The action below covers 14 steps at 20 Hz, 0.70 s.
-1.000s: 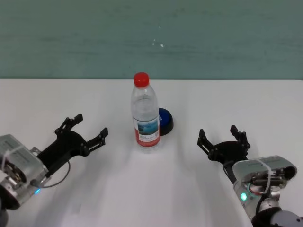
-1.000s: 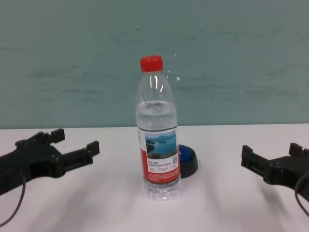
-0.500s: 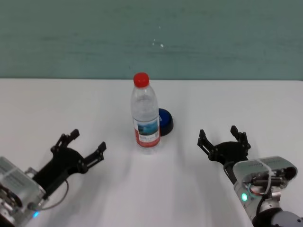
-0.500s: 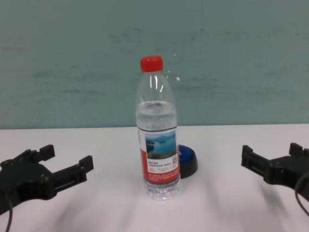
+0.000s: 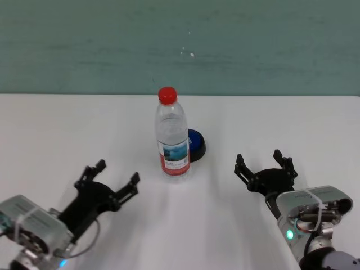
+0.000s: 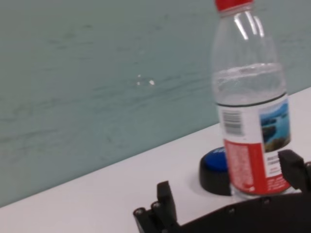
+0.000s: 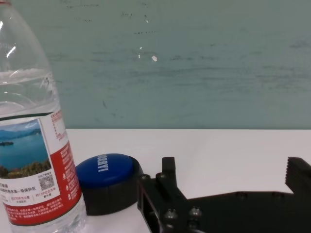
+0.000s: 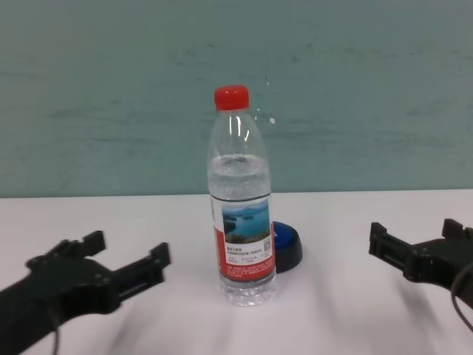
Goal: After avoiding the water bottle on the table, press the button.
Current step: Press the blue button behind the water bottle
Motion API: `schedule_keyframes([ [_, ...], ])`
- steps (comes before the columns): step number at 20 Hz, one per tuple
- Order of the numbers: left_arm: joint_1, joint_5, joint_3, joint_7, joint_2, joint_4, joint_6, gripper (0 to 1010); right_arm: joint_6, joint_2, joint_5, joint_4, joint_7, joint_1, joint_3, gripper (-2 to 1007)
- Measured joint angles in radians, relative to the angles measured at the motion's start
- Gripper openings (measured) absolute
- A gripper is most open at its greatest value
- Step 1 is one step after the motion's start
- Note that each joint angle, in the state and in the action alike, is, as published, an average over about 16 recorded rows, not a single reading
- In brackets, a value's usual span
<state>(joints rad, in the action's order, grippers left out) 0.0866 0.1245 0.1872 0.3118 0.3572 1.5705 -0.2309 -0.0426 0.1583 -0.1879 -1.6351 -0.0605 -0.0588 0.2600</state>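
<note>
The water bottle [image 5: 171, 138] stands upright at the middle of the white table [image 5: 67, 124], clear with a red cap and a red-and-white label. Directly behind it and a little to the right sits the button [image 5: 197, 142], blue on a black base, partly hidden by the bottle [image 8: 242, 214] in the chest view. My left gripper [image 5: 117, 171] is open, low over the table, near and to the left of the bottle, and holds nothing. My right gripper [image 5: 261, 159] is open to the right of the button [image 7: 104, 170] and holds nothing.
A teal wall [image 5: 180, 45] rises behind the table's far edge. Bare white tabletop stretches to both sides of the bottle and in front of it.
My left gripper drew back toward the table's near edge, then shifted right toward the bottle. The right gripper, bottle and button have stayed where they were.
</note>
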Motion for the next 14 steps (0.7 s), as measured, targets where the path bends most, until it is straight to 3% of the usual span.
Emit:
schedule_keyframes([
  [14, 0.006, -0.060, 0.054, -0.048, -0.088, 0.018, 0.016, 1000, 0.000, 0.000, 0.000, 0.000, 0.000, 0.000, 0.000, 1004],
])
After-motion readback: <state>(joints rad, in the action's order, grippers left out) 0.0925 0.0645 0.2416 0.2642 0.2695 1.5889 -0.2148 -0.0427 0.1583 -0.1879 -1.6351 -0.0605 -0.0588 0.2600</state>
